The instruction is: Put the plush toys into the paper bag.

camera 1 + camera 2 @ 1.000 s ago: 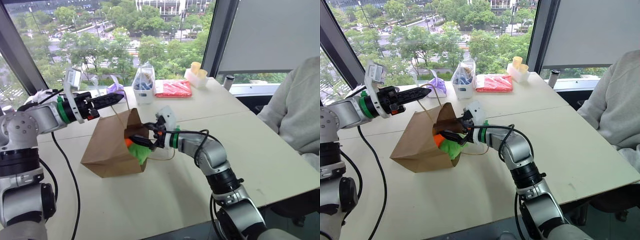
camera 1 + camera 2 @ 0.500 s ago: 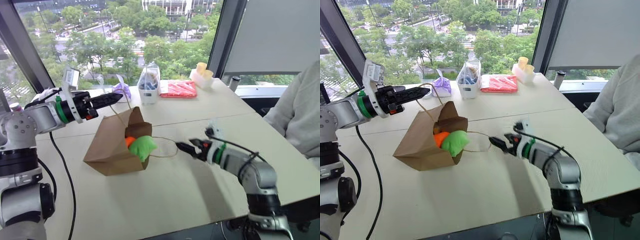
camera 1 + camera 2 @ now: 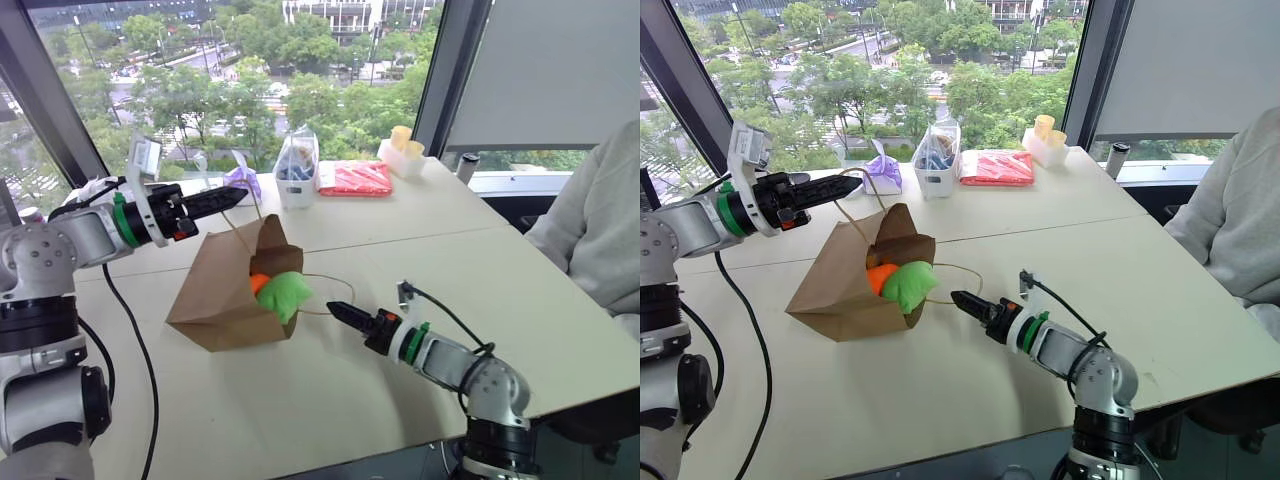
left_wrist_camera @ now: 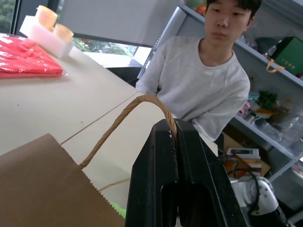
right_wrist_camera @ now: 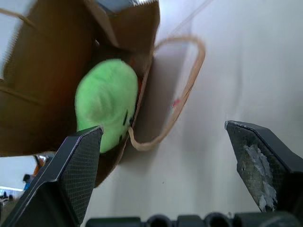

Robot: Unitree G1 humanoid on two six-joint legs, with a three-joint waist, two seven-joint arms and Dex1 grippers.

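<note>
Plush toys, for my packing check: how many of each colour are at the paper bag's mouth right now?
Green plush toy: 1, bulging out of the mouth of the paper bag
Orange plush toy: 1, tucked behind the green one, inside the bag
Total: 2

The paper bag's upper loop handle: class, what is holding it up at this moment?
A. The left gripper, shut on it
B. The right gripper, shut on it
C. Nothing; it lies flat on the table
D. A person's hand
A. In the left wrist view the left gripper has its two black fingers closed on the twisted loop handle of the paper bag, while the right gripper stands open beside the bag, holding nothing.
</note>
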